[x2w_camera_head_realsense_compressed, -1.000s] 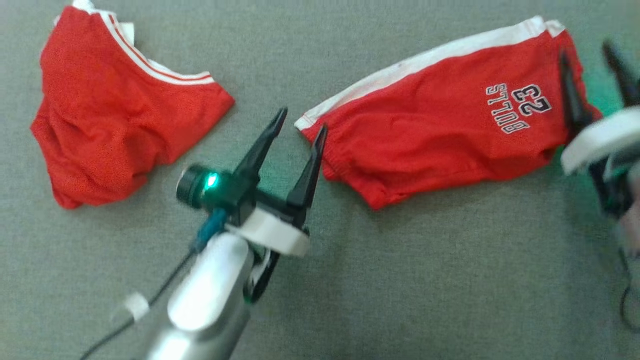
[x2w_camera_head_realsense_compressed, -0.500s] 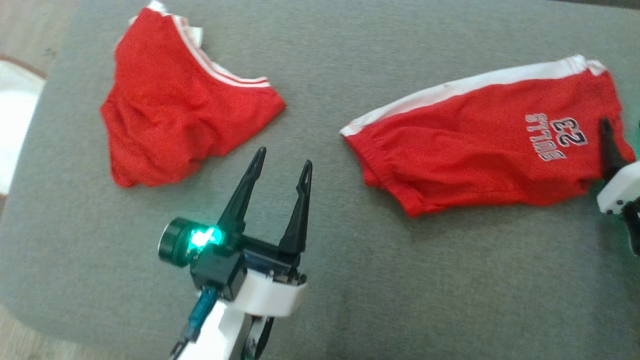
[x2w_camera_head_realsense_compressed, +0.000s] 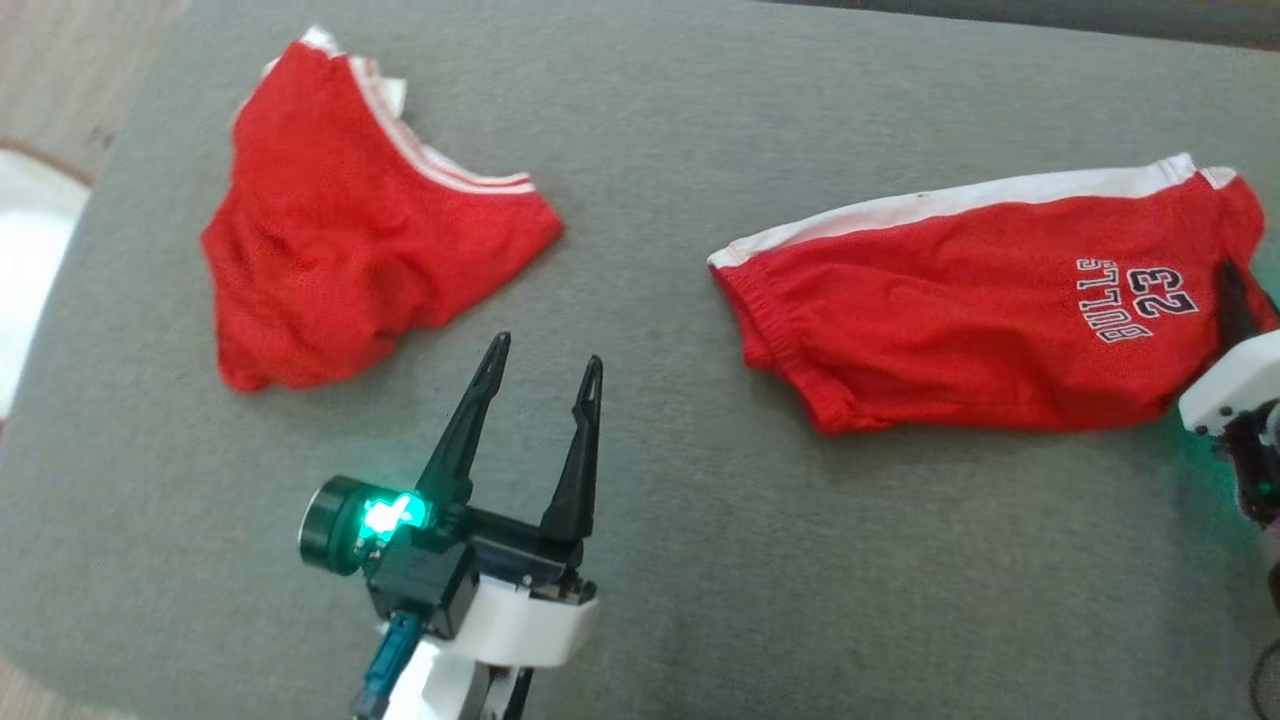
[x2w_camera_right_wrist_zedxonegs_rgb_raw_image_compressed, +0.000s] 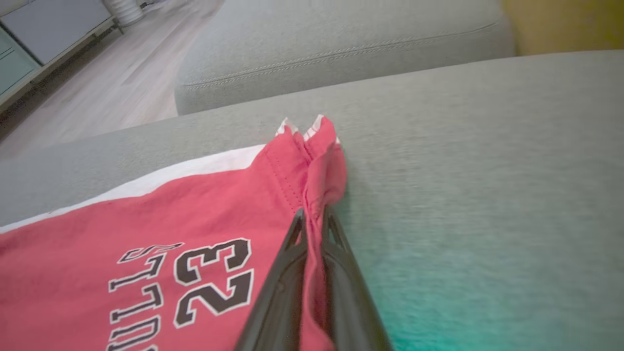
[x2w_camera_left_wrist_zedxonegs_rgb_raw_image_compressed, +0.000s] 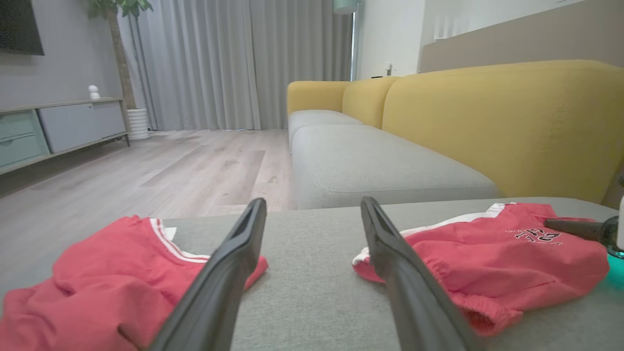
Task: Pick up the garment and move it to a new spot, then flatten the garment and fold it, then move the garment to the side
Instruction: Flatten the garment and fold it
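Item one, red shorts [x2w_camera_head_realsense_compressed: 960,310]: we find them lying spread on the grey cushion [x2w_camera_head_realsense_compressed: 800,580]. One end is pinched between the jaws of the right gripper [x2w_camera_right_wrist_zedxonegs_rgb_raw_image_compressed: 312,214], which are clenched on a raised fold of the leg hem just beside the printed lettering [x2w_camera_right_wrist_zedxonegs_rgb_raw_image_compressed: 214,275]. The rest of the cloth trails away to the left of those jaws, toward what looks like the gathered waistband [x2w_camera_head_realsense_compressed: 745,300], with the white side stripe [x2w_camera_head_realsense_compressed: 950,200] along the far edge. Handling, as we judge it: light, thin, soft knit with no stiffness, likely to sag and bunch when lifted by one point; not fragile, perhaps a little slick, so a grip on the doubled hem seems sounder than one on a single layer. A second hold at the waistband corner, the end farthest from the right jaws and nearest the left ones, would let the piece hang flat for the move. Item two, left gripper [x2w_camera_head_realsense_compressed: 546,351]: jaws spread wide and released, holding nothing, poised over bare cushion; the waistband lies ahead of them and to their right, apart from them. Item three, second red garment [x2w_camera_head_realsense_compressed: 350,250]: crumpled, ahead of the left jaws and to their left, touched by neither gripper. We read the step in hand as the first pick-up, with the lift not yet made.
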